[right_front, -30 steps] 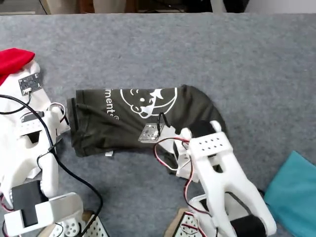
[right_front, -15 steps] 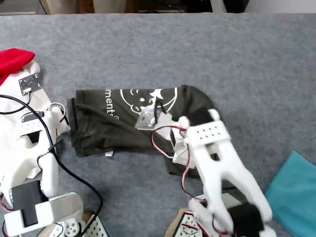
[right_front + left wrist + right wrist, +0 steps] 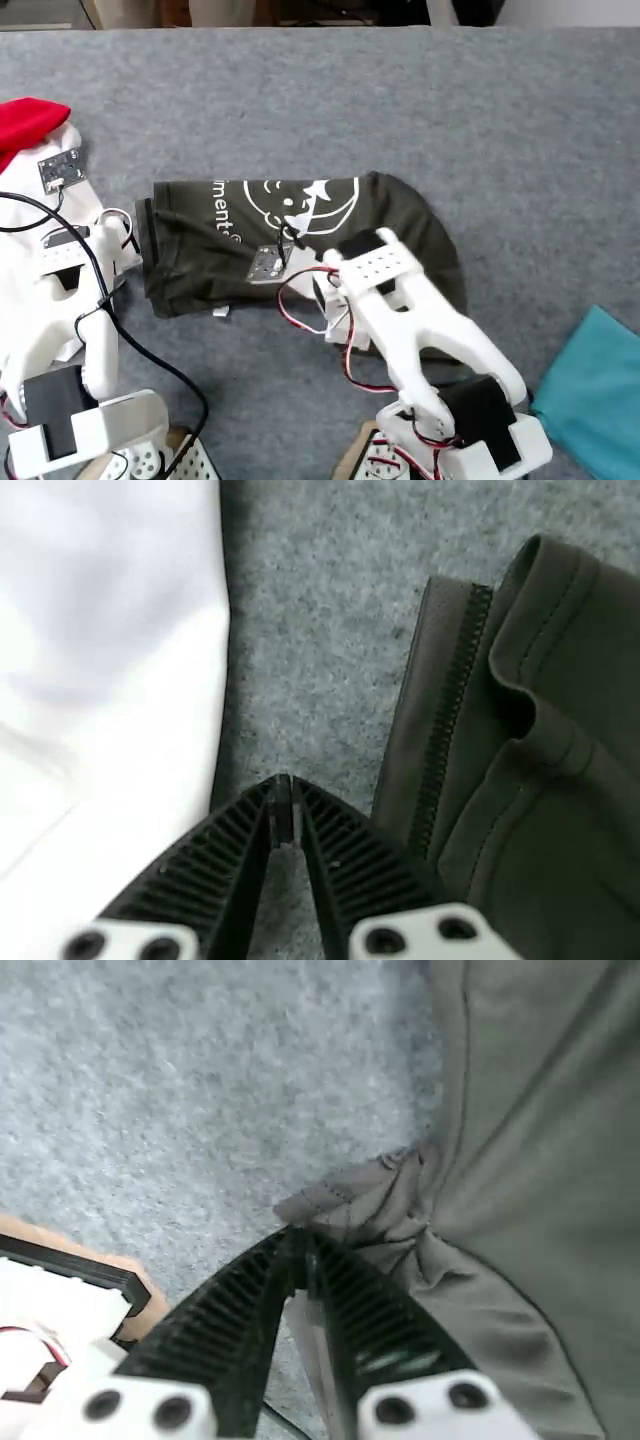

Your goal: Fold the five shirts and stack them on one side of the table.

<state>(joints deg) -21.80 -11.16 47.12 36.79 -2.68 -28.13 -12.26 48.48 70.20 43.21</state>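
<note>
A dark olive shirt (image 3: 230,245) with a white print lies folded lengthwise in the middle of the grey table. My right gripper (image 3: 300,1245) is shut on a bunched fold of this dark shirt (image 3: 520,1160) at its near edge; in the high view the right arm (image 3: 400,300) covers that spot. My left gripper (image 3: 283,810) is shut on nothing, its tips low over the bare carpet between a white shirt (image 3: 110,640) and the dark shirt's left end (image 3: 520,750). The left arm (image 3: 70,260) sits over the white shirt (image 3: 30,320).
A red shirt (image 3: 25,118) lies at the far left, above the white one. A teal shirt (image 3: 595,390) lies at the near right edge. Cables loop by the left arm's base (image 3: 100,430). The far half of the grey table (image 3: 400,100) is bare carpet.
The right arm has swung left along the dark shirt's near edge, and its gripper has shut on the cloth. The left arm has not moved.
</note>
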